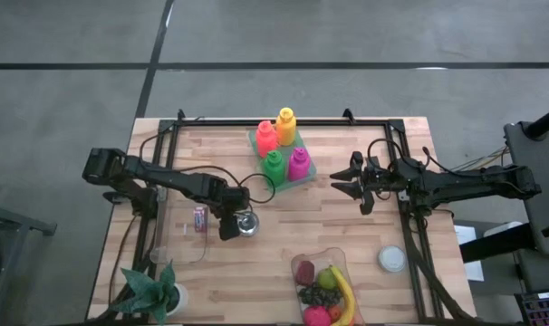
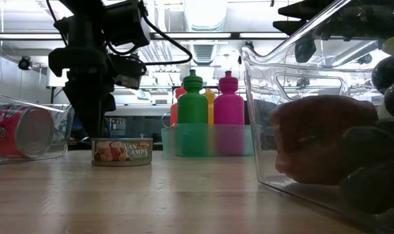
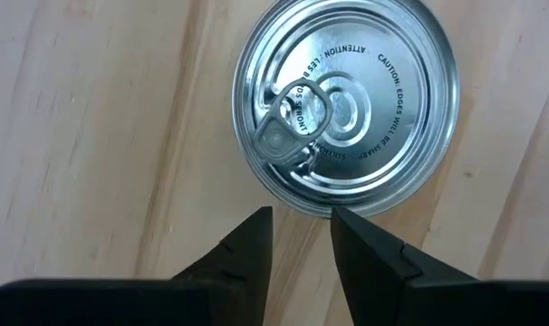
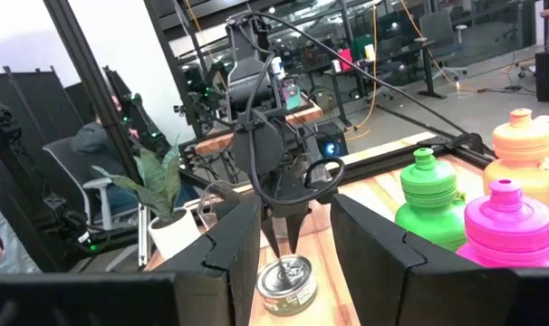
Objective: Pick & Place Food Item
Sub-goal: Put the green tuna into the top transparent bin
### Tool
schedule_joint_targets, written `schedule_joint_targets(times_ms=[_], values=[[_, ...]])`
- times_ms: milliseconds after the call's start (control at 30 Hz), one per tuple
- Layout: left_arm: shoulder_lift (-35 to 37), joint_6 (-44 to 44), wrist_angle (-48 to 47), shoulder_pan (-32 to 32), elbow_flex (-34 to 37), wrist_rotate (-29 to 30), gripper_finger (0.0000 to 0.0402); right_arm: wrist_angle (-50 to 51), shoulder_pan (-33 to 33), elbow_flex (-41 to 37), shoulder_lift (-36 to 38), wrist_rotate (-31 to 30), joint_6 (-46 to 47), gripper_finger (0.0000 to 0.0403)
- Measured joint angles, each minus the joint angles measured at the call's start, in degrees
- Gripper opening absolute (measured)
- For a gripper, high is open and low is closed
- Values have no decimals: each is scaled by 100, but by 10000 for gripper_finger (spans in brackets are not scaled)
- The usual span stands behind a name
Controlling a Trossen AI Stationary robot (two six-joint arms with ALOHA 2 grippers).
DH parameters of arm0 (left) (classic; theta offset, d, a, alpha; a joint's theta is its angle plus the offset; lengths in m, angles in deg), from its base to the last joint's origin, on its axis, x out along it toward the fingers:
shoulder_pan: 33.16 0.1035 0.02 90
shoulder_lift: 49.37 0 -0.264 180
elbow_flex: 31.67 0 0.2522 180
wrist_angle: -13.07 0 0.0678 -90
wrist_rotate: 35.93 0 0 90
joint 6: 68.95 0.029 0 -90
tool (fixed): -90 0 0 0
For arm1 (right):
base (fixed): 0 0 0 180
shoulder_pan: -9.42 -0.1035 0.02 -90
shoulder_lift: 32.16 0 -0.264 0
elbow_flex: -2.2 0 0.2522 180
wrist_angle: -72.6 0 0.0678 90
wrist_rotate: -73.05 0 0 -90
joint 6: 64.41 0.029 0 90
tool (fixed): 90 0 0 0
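Near the middle of the table (image 1: 256, 272), toward its left side, the can (image 1: 246, 223) stands upright with its pull-tab lid up, and the left gripper (image 1: 229, 228) hangs just beside it, fingers slightly parted and grasping nothing, probably lining up a grip. The right gripper (image 1: 345, 177) waits well apart near the right edge, also slightly parted and empty. The clear tray (image 1: 302, 263) at the front edge holds fruit, including a banana (image 1: 343, 292); the green rack (image 1: 308, 174) holds four bottles.
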Motion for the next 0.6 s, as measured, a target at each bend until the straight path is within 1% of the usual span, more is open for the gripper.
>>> schedule_joint_targets(times_ms=[300,467,600], values=[[7,0,77,0,64,-7,117,0,0,0,0,-2,-2,134],[15,-18,85,4,182,-148,117,0,0,1,0,-1,-1,134],[-20,-106,91,0,310,-101,117,0,0,0,0,-2,-2,134]])
